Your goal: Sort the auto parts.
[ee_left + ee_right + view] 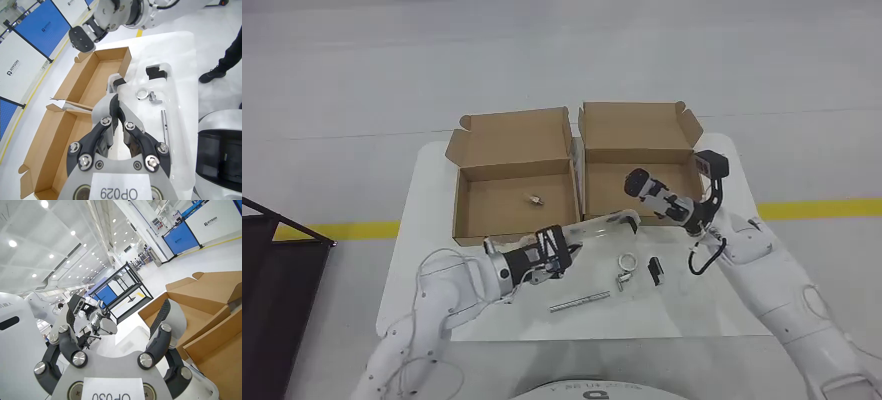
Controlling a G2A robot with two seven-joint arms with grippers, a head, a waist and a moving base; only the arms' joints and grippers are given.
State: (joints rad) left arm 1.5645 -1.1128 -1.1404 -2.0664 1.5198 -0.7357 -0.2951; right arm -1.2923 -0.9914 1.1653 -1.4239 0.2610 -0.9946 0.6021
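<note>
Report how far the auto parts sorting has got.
Done: one small part lies in the left box. In hand: nothing held for certain; the left end effector is shut at the clear tray's rim, and the right end effector hangs open over the right box. Left: the black clip, ring, bracket and rod, all in the tray.

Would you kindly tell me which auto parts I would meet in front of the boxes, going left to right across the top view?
Metal rod → silver ring → black part. The clear plastic tray holds them, so it is left out.
</note>
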